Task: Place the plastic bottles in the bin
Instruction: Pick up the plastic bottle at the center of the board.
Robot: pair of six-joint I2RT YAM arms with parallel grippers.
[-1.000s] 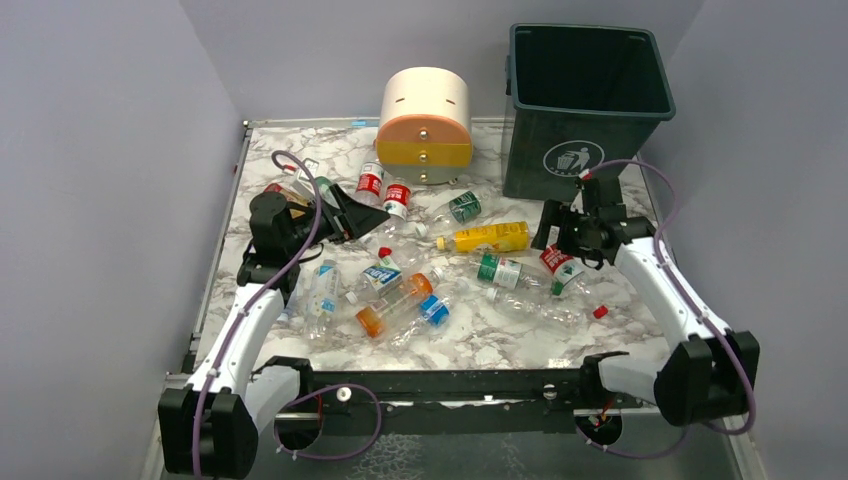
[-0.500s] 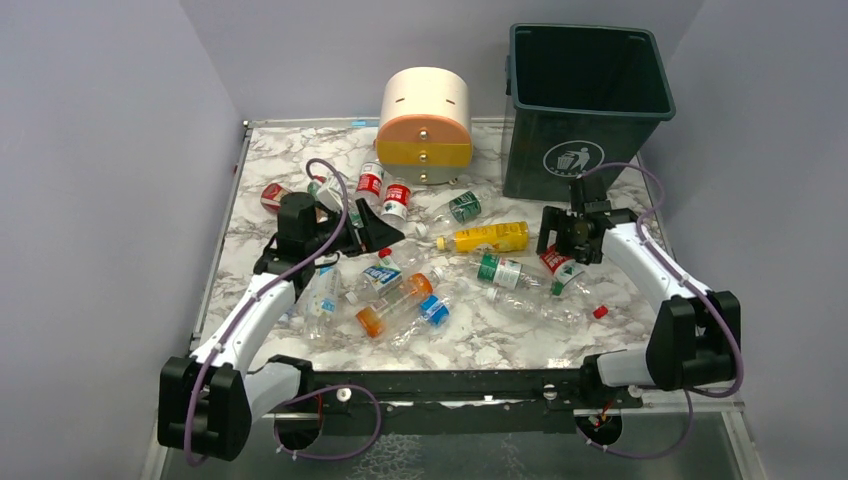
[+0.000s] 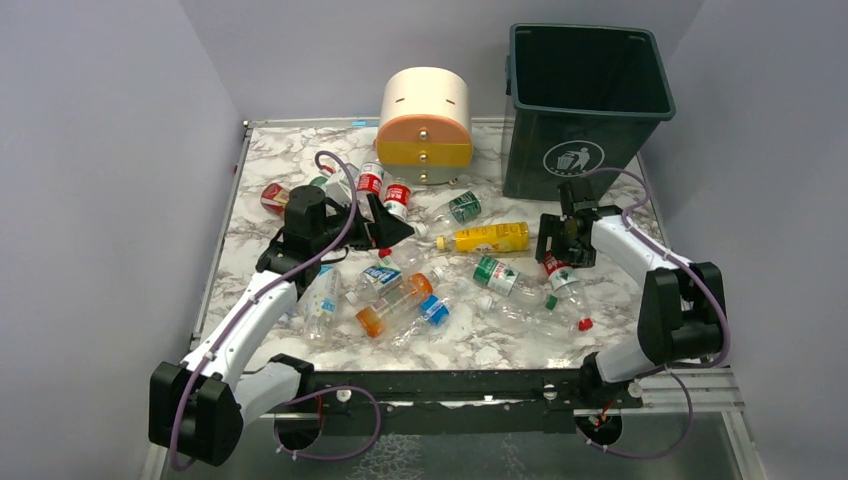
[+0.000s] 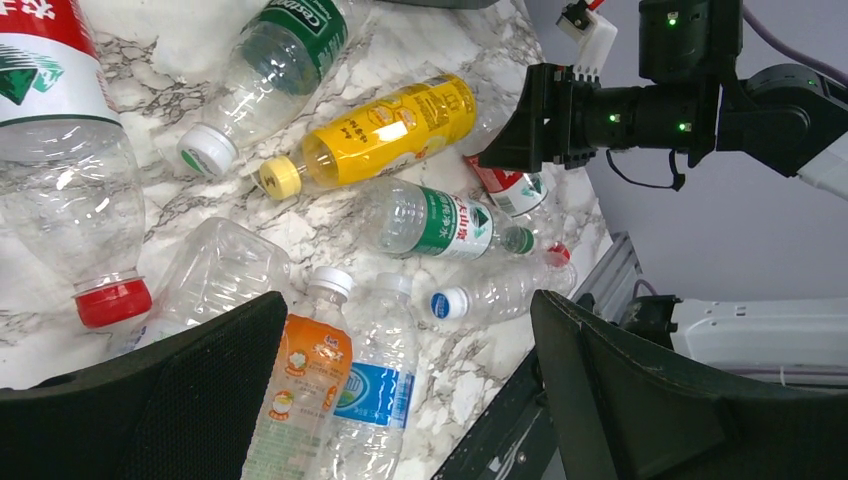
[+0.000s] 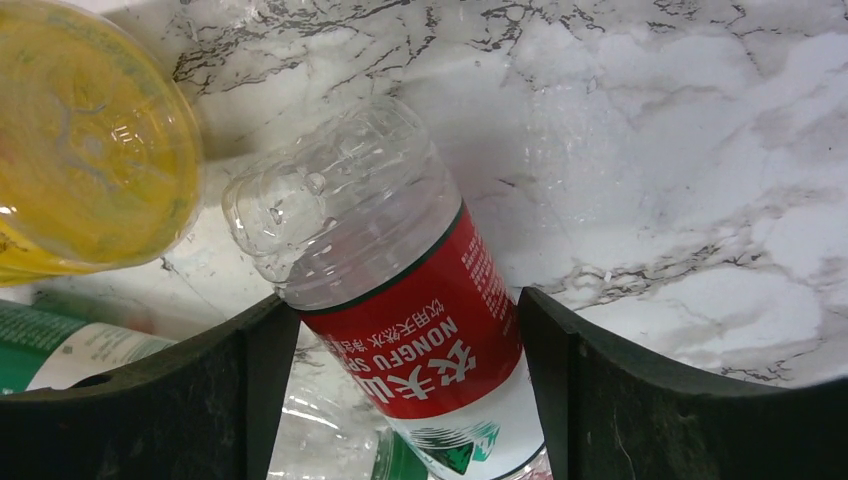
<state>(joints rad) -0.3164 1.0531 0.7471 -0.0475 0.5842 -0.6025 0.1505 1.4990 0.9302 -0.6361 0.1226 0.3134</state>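
Observation:
Several plastic bottles lie scattered on the marble table (image 3: 270, 160). Among them are a yellow bottle (image 3: 490, 237) (image 4: 390, 130), an orange-labelled bottle (image 3: 395, 303) and a green-labelled bottle (image 3: 500, 272) (image 4: 435, 220). The dark green bin (image 3: 580, 150) stands at the back right. My right gripper (image 3: 553, 256) (image 5: 400, 310) is down on the table in front of the bin, its jaws touching both sides of a lying red-labelled bottle (image 5: 420, 340) (image 3: 557, 266). My left gripper (image 3: 385, 225) (image 4: 410, 305) hangs wide open over the middle cluster of bottles, holding nothing.
A cream-and-orange round drawer unit (image 3: 425, 125) stands at the back centre, left of the bin. More red-labelled bottles (image 3: 370, 183) lie just in front of it. A clear red-capped bottle (image 4: 70, 200) lies beneath my left gripper. Grey walls enclose the table on three sides.
My right gripper has come down round the red-labelled bottle and its jaws have narrowed onto it; bottles beside it shifted. My left arm has swung right and forward, still open.

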